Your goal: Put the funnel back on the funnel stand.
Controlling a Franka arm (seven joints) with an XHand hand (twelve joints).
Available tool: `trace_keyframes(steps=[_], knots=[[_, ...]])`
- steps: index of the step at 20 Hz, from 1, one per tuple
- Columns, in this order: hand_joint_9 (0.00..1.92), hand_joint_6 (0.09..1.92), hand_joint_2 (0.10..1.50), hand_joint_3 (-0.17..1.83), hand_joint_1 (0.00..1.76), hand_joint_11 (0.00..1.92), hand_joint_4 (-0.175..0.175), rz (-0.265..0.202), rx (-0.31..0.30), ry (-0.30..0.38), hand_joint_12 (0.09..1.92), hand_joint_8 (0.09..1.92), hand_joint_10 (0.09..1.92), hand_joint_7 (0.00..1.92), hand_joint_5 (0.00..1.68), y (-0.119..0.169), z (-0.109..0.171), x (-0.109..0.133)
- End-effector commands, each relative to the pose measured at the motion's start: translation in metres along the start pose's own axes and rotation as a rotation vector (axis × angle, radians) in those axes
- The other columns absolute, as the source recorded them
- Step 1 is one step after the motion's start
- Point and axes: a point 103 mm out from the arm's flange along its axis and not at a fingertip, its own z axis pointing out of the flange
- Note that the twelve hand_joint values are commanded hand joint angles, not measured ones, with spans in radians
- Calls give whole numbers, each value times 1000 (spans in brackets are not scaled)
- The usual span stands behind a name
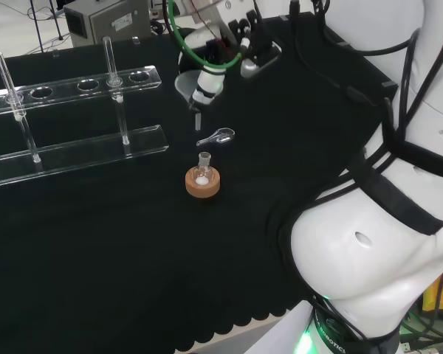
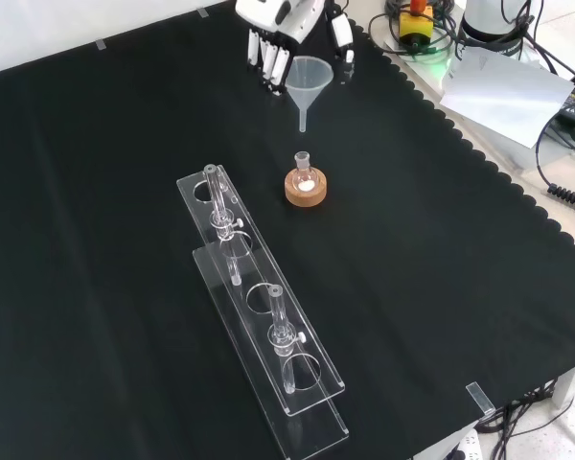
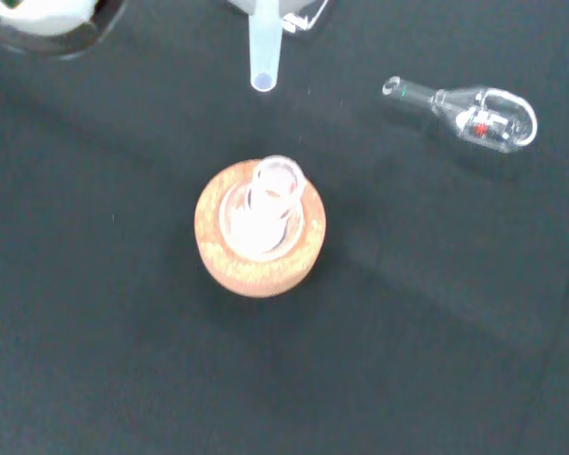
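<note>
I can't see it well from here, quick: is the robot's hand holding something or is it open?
The hand: shut on the funnel, holding it upright in the air above the black cloth.

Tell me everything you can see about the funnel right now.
The funnel is pale, translucent plastic by its look: a wide cone on top and a narrow straight stem with an open end. It hangs upright, stem down, above the black cloth, held at the cone by the robot hand. In the front view it is beyond the small flask on the cork ring, clear of it and well away from the clear stand.
</note>
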Motion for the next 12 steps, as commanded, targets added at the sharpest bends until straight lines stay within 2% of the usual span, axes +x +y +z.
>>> trace_keyframes(steps=[1,7,12], knots=[[1181,742,654,587,799,781,-7,7,-35,9,1170,601,324,695,768,0,-35,-7],[1175,745,653,590,796,777,-8,27,-83,26,1177,603,324,692,764,13,-68,-21],[1173,750,654,593,792,775,-10,26,-133,22,1179,606,326,690,762,34,-100,-30]])
